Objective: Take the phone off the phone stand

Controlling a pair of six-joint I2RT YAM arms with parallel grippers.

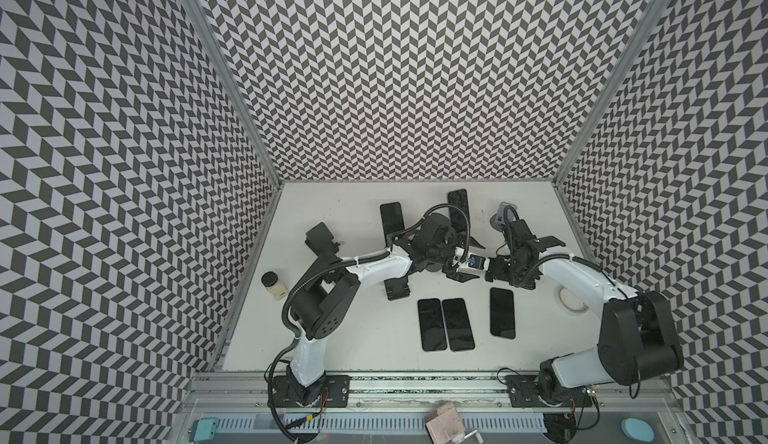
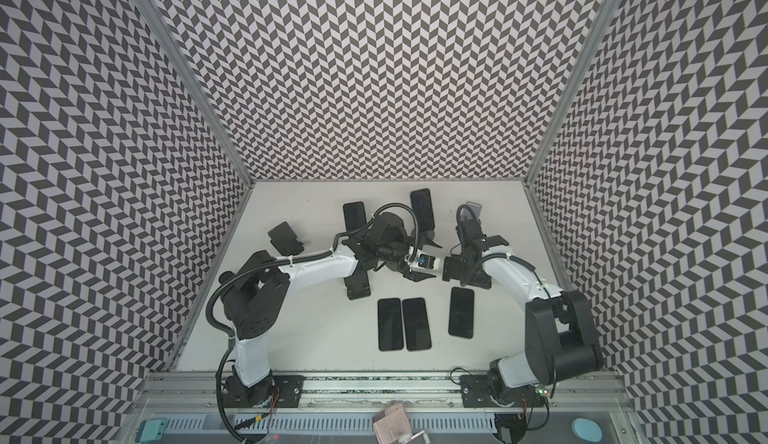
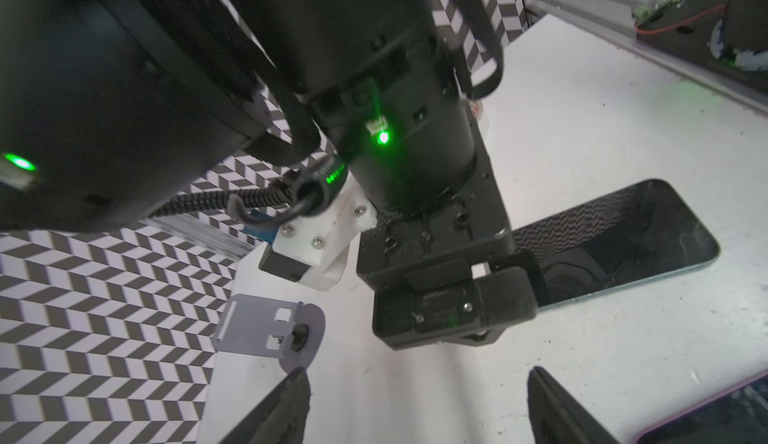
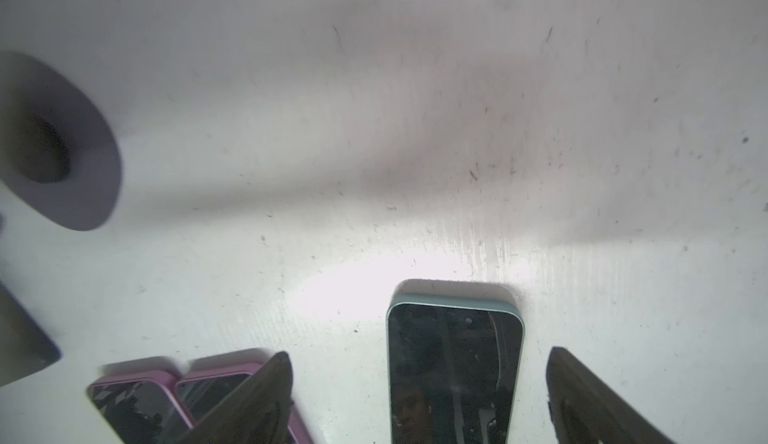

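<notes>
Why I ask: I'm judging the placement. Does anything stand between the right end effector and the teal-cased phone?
Nothing visible does. The open right end effector hangs over one end of the flat, teal-cased, dark-screened phone, a finger on either side. The phone lies on the white table, apart from two pink-cased phones.

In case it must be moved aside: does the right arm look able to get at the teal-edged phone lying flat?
Probably yes: the right gripper hangs open directly over the teal-edged phone, with nothing between them.

A lidded jar (image 1: 274, 284) stands well apart from a tape roll (image 1: 573, 308).
</notes>
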